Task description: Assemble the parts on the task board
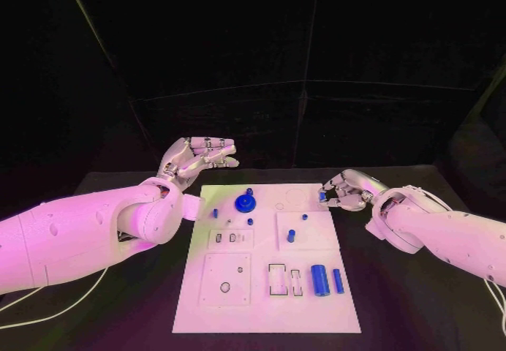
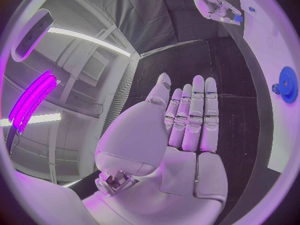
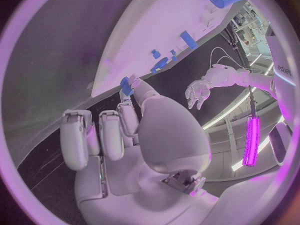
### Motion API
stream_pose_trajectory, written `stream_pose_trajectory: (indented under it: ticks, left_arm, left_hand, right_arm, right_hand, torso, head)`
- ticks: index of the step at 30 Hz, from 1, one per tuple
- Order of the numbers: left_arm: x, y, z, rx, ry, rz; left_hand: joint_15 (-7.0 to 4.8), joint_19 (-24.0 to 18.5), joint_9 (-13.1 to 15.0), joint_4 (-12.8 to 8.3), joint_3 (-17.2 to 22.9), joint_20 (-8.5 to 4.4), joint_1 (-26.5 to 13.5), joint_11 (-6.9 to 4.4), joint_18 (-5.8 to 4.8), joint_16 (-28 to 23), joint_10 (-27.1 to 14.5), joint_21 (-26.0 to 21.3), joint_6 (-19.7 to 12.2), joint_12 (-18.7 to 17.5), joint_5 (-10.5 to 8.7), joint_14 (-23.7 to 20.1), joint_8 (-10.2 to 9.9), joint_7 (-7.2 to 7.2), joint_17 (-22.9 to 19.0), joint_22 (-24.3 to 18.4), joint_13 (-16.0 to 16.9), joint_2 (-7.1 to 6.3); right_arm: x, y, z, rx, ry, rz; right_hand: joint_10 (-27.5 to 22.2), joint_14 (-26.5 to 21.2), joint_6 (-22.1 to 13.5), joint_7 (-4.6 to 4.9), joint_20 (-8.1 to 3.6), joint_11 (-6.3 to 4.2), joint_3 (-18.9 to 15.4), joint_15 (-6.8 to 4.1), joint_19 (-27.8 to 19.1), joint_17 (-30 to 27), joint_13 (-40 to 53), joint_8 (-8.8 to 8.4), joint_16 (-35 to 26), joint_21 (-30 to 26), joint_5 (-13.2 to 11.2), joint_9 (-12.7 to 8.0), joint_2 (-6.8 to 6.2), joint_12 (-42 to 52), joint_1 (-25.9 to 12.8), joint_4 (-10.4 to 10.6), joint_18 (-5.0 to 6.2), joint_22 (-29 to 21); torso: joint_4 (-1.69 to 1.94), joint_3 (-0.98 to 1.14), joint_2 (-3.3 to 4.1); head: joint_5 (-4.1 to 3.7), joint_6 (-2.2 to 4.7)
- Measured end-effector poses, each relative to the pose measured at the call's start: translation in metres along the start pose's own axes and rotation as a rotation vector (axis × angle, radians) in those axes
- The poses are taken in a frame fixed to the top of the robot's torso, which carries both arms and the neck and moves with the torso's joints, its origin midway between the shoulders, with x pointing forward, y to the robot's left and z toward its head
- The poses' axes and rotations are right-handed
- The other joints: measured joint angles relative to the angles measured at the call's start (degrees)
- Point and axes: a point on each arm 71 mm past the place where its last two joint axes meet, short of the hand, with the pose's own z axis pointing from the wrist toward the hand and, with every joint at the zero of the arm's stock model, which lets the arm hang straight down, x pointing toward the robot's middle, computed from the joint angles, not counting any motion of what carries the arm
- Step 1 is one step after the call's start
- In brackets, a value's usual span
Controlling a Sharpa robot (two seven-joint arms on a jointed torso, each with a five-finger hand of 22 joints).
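The white task board (image 1: 238, 292) lies in the middle of the table. My right hand (image 1: 345, 191) is at the board's far right edge and pinches a small blue part (image 1: 322, 195) between thumb and a finger; the part (image 3: 126, 86) is also seen at the fingertips in the right wrist view. My left hand (image 1: 200, 161) hovers above the board's far left corner, fingers straight and close together, holding nothing (image 2: 187, 130). A blue gear (image 1: 247, 201) stands at the far middle of the board. Two blue cylinders (image 1: 319, 279) lie at the near right.
Small blue pegs (image 1: 291, 235) stand about the board's middle, among square plates with slots (image 1: 227, 281). Black table (image 1: 422, 314) surrounds the board. My left forearm (image 1: 95, 234) lies along the board's left side.
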Motion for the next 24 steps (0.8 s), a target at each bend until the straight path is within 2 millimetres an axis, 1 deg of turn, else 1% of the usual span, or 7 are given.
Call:
stream_pose_trajectory:
  ticks: [2,6,7,10,18,22,24]
  left_arm:
    - [-0.001,0.0,0.0,-0.001,-0.001,0.0]
    - [-0.001,0.0,0.0,-0.003,0.0,0.0]
    - [-0.001,0.0,0.0,-0.003,0.0,0.0]
    - [-0.002,0.001,0.001,-0.005,0.0,0.0]
    - [-0.002,0.001,0.002,-0.01,0.001,0.0]
    - [-0.002,0.002,0.002,-0.011,0.002,0.0]
    - [-0.002,0.002,0.002,-0.011,0.002,0.0]
  left_hand:
    - [-0.25,0.4,0.0,0.0,0.0,-0.35,-0.1,-0.42,0.0,0.0,0.4,0.2,0.3,0.0,0.0,0.6,0.0,-0.29,0.1,0.0,0.0,0.08]
    - [-0.53,0.8,0.0,-0.1,-0.1,-0.39,-0.1,-0.61,0.01,0.0,0.7,0.3,0.5,0.0,0.0,1.1,0.0,-0.47,0.1,0.1,0.0,0.08]
    - [-0.4,1.0,0.0,-0.3,-0.3,-0.56,-0.3,-0.69,0.01,0.0,1.2,0.5,0.8,0.0,0.0,1.3,0.0,-0.38,0.2,0.1,0.0,0.29]
    - [-0.9,1.6,0.0,-0.5,-0.5,-0.8,-0.3,-0.97,0.01,0.0,1.9,0.7,1.1,0.0,0.0,2.3,0.0,-0.69,0.4,0.2,0.0,0.34]
    - [-0.8,1.7,0.0,-0.5,-0.5,-0.82,-0.5,-1.02,0.01,0.0,2.1,0.9,1.3,0.0,0.0,2.6,0.0,-0.5,0.5,0.2,0.0,0.55]
    - [-0.8,1.6,0.0,-0.5,-0.5,-0.82,-0.5,-1.01,0.01,0.0,2.1,0.9,1.3,0.0,0.0,2.6,0.0,-0.5,0.5,0.2,0.0,0.55]
    - [-0.8,1.6,0.0,-0.5,-0.5,-0.82,-0.5,-1.01,0.01,0.0,2.1,0.9,1.3,0.0,0.0,2.6,0.0,-0.5,0.5,0.2,0.0,0.55]
  right_arm:
    - [0.0,0.013,-0.002,-0.02,-0.006,0.008]
    - [0.002,0.043,-0.001,-0.059,-0.011,0.018]
    - [0.003,0.049,0.0,-0.066,-0.01,0.02]
    - [0.012,0.072,0.004,-0.092,0.0,0.024]
    - [0.042,0.133,0.02,-0.176,0.041,0.009]
    - [0.053,0.151,0.026,-0.192,0.055,-0.003]
    - [0.057,0.155,0.028,-0.19,0.06,-0.009]
  right_hand:
    - [0.0,0.0,0.0,0.0,-0.08,0.0,0.3,0.0,-0.1,0.0,-0.1,0.0,0.0,0.0,0.1,0.0,0.01,0.0,0.0,0.0,0.0,0.0]
    - [0.0,0.0,0.0,0.0,-0.08,0.0,0.3,0.0,-0.1,0.0,-0.1,0.0,0.0,0.0,0.1,0.0,0.07,0.0,-0.1,0.0,0.0,0.0]
    - [0.0,0.0,0.0,0.0,-0.08,0.0,0.3,0.0,-0.1,0.0,-0.2,0.0,0.0,0.0,0.1,0.0,0.08,0.0,-0.1,0.0,-0.01,0.0]
    - [0.0,0.0,0.0,-0.01,-0.08,0.0,0.6,0.0,-0.1,0.0,-0.3,0.0,0.0,0.0,0.1,0.0,0.15,0.0,-0.1,0.0,-0.01,0.0]
    - [0.0,0.0,-0.1,-0.05,-0.28,0.01,0.7,0.01,0.1,0.0,-0.5,-0.02,0.0,0.0,0.1,0.0,0.44,-0.3,-0.4,0.1,0.0,0.0]
    - [0.0,0.0,-0.1,-0.1,-0.28,0.01,0.7,0.01,0.1,0.0,-0.5,-0.06,0.0,0.0,0.1,0.0,0.44,-0.3,-0.4,0.1,0.0,0.0]
    - [0.0,0.0,-0.1,-0.13,-0.28,0.01,0.7,0.01,0.1,0.0,-0.5,-0.08,0.0,0.0,0.1,0.0,0.44,-0.3,-0.4,0.1,0.0,0.0]
  torso:
    - [-0.04,-0.1,-0.13]
    - [-0.08,-0.25,-0.36]
    - [-0.08,-0.29,-0.41]
    - [-0.06,-0.39,-0.63]
    - [0.38,-0.66,-0.97]
    - [0.54,-0.76,-1.08]
    - [0.58,-0.78,-1.12]
  head:
    - [0.0,-0.13]
    - [0.07,-0.41]
    - [0.1,-0.5]
    - [0.25,-0.88]
    - [0.97,-1.85]
    - [1.39,-2.14]
    - [1.58,-2.26]
